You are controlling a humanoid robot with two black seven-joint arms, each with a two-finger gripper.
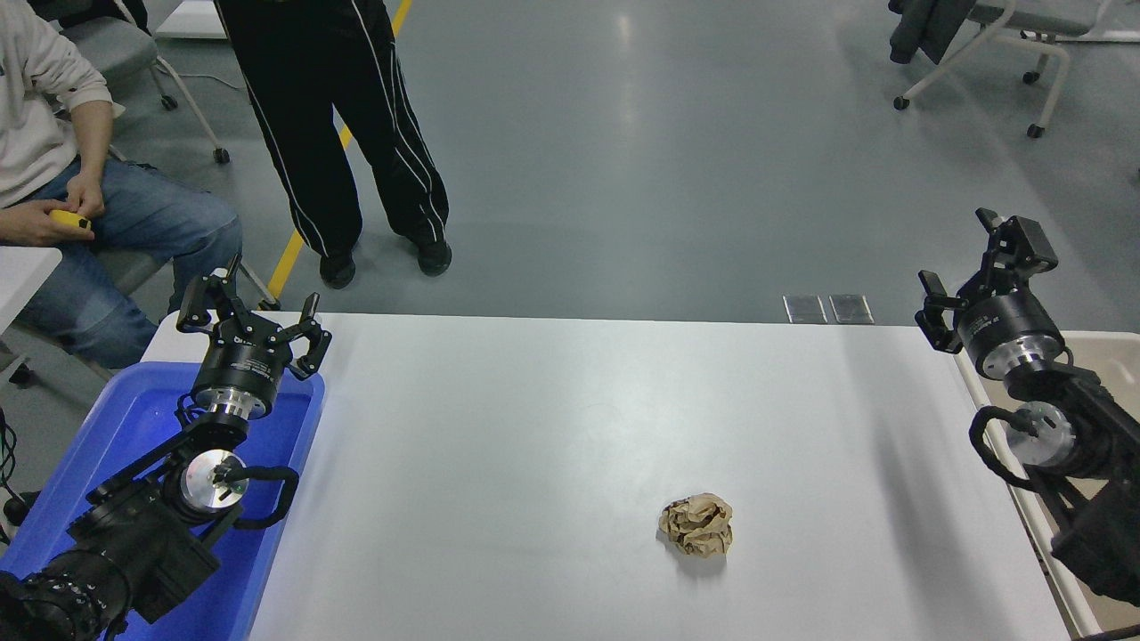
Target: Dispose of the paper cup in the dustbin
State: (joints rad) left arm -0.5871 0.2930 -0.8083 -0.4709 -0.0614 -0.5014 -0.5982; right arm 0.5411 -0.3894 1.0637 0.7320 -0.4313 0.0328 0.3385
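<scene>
One white worktop (552, 427). On it lies one crumpled brown paper ball (697, 525), well apart from either set of fingers. Two bins: one blue bin (116, 427) below the left fingers, and one beige dustbin (1100, 352) under the right arm. Two black arms, each with one gripper: the left gripper (254, 316) and the right gripper (980, 271). Two people at the far side: one seated person (53, 178) and one standing person (338, 116). One wheeled chair (1024, 36) at the top right.
</scene>
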